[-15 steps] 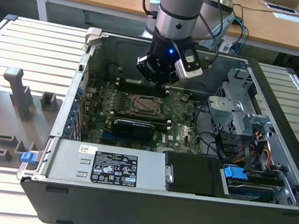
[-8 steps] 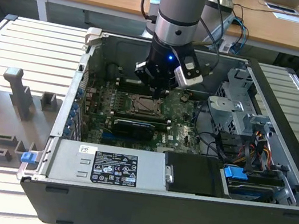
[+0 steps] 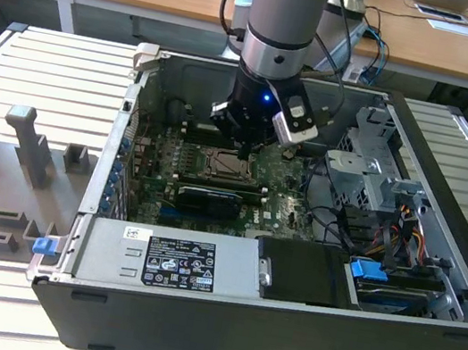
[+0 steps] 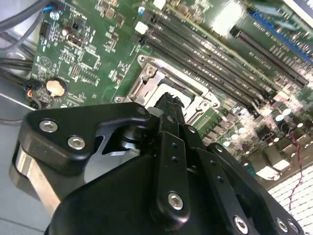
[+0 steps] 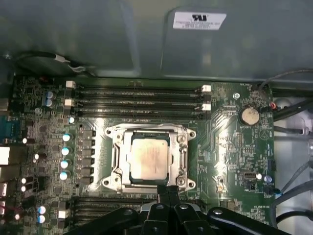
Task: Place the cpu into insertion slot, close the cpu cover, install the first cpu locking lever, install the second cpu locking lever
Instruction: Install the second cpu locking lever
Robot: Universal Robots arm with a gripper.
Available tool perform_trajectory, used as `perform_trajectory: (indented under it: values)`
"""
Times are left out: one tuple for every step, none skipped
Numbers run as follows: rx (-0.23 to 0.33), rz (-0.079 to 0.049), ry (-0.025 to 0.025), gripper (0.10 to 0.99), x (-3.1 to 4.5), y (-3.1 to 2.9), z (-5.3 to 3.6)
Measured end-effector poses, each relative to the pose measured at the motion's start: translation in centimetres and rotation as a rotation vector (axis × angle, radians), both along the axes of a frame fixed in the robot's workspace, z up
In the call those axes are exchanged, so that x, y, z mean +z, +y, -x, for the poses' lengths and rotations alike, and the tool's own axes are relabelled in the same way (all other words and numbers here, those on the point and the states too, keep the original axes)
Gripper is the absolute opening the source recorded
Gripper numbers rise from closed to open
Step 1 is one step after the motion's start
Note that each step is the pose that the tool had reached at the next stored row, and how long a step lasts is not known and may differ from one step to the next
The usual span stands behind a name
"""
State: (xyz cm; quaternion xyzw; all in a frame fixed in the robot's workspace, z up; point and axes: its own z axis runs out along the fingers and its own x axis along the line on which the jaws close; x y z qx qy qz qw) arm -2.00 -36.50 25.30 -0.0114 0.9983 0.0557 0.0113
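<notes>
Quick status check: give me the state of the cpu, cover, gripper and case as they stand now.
cpu: seated flat in the insertion slot.
cpu cover: down, framing the cpu.
gripper: fingers shut, empty, tips at the socket's edge.
computer case: side panel off, motherboard exposed.

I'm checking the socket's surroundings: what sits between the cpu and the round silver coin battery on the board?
In the first wrist view, the cpu cover frame edge borders the cpu; then comes green board with small components up to the coin battery.
</notes>
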Motion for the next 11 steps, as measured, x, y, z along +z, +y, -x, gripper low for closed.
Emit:
perform_trajectory:
  values:
    - [0.000,-0.001,0.0001,0.106,0.00,-0.20,0.00]
    - [0.000,-0.002,0.0001,0.106,0.00,-0.50,0.01]
    - [0.000,-0.004,0.0001,0.106,0.00,-0.66,0.00]
    - [0.000,-0.005,0.0001,0.106,-0.01,-0.84,0.00]
    - [0.000,-0.007,0.0001,0.106,-0.01,-1.01,0.01]
    - [0.000,-0.008,0.0001,0.106,-0.01,-1.15,0.02]
    - [0.001,-0.009,0.0001,0.106,-0.02,-1.23,0.10]
    - [0.002,-0.010,0.0001,0.106,-0.02,-1.26,0.20]
    - [0.006,-0.011,0.0000,0.106,-0.03,-1.26,0.33]
    - [0.009,-0.011,0.0001,0.106,-0.04,-1.26,0.43]
    - [0.012,-0.011,0.0001,0.106,-0.04,-1.28,0.56]
